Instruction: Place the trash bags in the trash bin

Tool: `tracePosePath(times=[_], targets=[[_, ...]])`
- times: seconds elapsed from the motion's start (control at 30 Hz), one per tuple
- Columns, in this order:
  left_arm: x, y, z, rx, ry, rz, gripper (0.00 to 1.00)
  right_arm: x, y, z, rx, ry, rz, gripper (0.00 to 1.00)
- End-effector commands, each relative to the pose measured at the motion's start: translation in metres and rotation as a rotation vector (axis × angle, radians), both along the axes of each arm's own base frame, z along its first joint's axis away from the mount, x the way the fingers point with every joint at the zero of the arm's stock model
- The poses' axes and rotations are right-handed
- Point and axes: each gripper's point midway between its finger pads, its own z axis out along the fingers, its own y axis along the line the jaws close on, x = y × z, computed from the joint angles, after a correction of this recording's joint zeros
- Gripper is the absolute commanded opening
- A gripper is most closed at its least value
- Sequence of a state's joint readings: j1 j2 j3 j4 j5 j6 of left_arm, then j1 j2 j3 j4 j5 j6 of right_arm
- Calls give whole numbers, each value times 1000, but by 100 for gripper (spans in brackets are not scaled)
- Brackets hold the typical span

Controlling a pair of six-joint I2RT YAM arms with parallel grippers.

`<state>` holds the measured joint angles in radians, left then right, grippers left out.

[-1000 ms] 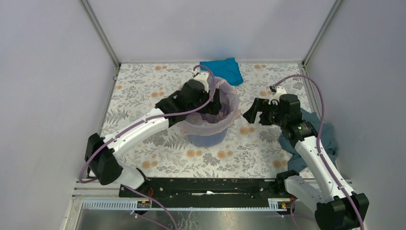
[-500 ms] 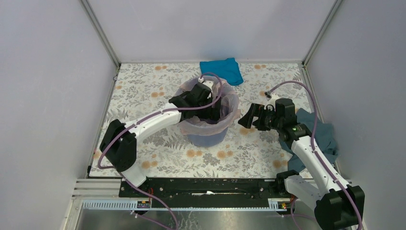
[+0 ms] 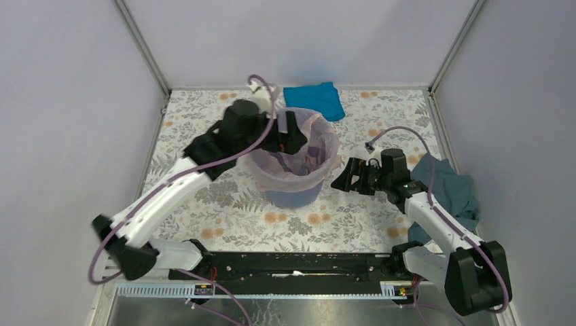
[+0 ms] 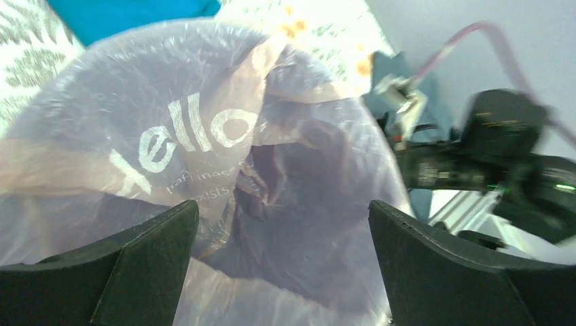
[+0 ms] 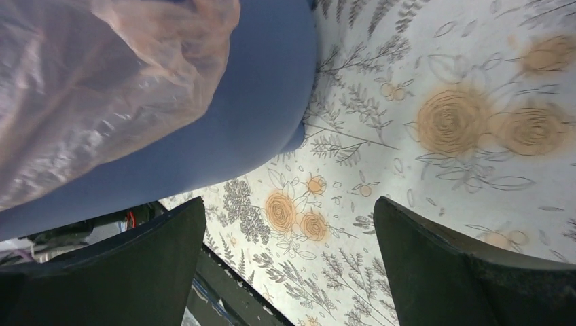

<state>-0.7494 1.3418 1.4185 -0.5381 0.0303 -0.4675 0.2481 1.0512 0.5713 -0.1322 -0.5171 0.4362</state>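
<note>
The lavender-blue trash bin point(image 3: 293, 193) stands mid-table. The pale-pink trash bag point(image 3: 325, 151) lines it, pushed down inside with its edge draped over the rim. In the left wrist view the bag point(image 4: 204, 170) fills the frame, with white lettering on it. My left gripper point(image 3: 289, 141) is open and empty above the bin's far left rim. My right gripper point(image 3: 343, 180) is open and empty, low beside the bin's right wall. The right wrist view shows the bin wall point(image 5: 224, 122) and the bag's overhang point(image 5: 88, 81) at upper left.
A bright blue folded cloth point(image 3: 316, 98) lies at the back behind the bin. A grey-blue cloth point(image 3: 445, 187) lies at the right edge under my right arm. The table has a floral cover point(image 3: 204, 129). Grey walls enclose three sides.
My left gripper has lifted out of the bin, empty. My right gripper has lowered and moved left towards the bin's wall.
</note>
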Motion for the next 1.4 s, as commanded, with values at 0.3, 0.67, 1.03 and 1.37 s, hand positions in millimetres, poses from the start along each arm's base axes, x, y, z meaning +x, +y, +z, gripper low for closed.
tracePosePath(times=[0.3,0.67,1.03,1.37], targets=[[-101,128,94,-181,-320,110,99,17,58,21,136,-294,179,100],[-149,203,83,-162,-354,230,99,42,99,26,14,-561,363,100],[-171,236,108,-236,-463,282,99,63,214,0,-13,-669,603,100],[-178,261,111,-238,-498,354,99,49,317,14,129,-672,633,100]])
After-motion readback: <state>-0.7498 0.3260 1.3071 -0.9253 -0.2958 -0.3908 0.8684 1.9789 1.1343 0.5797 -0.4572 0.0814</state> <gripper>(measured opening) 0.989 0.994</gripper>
